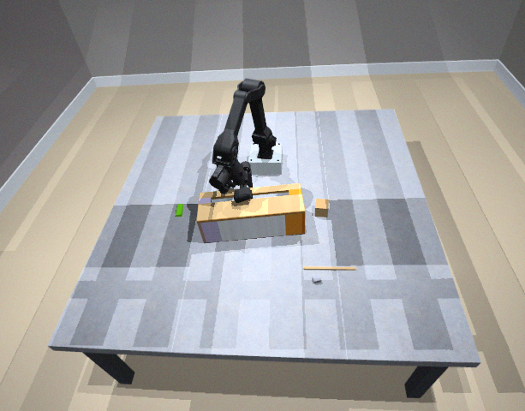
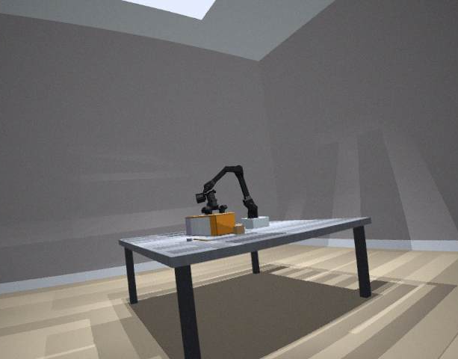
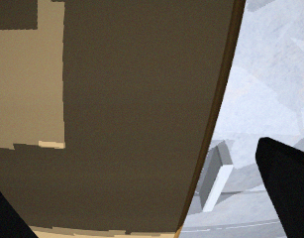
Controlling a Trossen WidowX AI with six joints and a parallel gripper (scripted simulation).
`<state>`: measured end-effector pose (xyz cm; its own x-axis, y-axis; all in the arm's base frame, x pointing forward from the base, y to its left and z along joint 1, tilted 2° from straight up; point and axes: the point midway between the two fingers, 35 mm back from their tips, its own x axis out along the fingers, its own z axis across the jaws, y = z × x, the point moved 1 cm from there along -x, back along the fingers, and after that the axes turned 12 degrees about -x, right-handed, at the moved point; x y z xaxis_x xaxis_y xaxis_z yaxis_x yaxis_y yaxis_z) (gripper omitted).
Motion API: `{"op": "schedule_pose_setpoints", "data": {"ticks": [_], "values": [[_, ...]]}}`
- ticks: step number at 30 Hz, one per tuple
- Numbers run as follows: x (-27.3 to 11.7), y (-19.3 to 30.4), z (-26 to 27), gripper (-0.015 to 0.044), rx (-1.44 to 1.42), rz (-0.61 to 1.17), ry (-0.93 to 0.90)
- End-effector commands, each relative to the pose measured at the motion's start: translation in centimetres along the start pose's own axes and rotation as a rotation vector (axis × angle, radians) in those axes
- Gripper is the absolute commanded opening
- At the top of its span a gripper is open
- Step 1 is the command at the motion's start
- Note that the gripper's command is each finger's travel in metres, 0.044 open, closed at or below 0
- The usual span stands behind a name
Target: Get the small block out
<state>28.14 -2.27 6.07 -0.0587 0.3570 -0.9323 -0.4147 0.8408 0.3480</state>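
Note:
The box [image 1: 250, 207] [image 2: 222, 224] stands upright, with a pale clear front, a lilac panel at its left end, an orange one at its right end and a long slot in its wooden top. No block can be made out inside; the glare on the front and the arm hide much. My gripper [image 1: 247, 187] [image 2: 214, 210] is open and empty, low at the box top, left of its middle. In the wrist view a shaded wooden top strip [image 3: 142, 99] fills the space between the fingers, and the right finger is beyond the strip's edge, over the table.
A green piece [image 1: 179, 210] lies left of the box. A tan cube [image 1: 321, 207] [image 2: 238, 229] stands close to its right end. A thin stick [image 1: 330, 268] [image 2: 200, 239] and a small grey piece [image 1: 316, 280] [image 2: 189, 239] lie in front. A pale grey bar [image 3: 217, 184] shows beside the strip.

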Motion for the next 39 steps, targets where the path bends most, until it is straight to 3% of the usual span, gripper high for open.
{"op": "schedule_pose_setpoints", "data": {"ticks": [1, 39], "values": [[0.2, 1.1, 0.3, 0.0400, -0.006, 0.001, -0.008], [3.8, 11.1, 2.4, 0.0400, -0.006, 0.011, -0.011]]}}
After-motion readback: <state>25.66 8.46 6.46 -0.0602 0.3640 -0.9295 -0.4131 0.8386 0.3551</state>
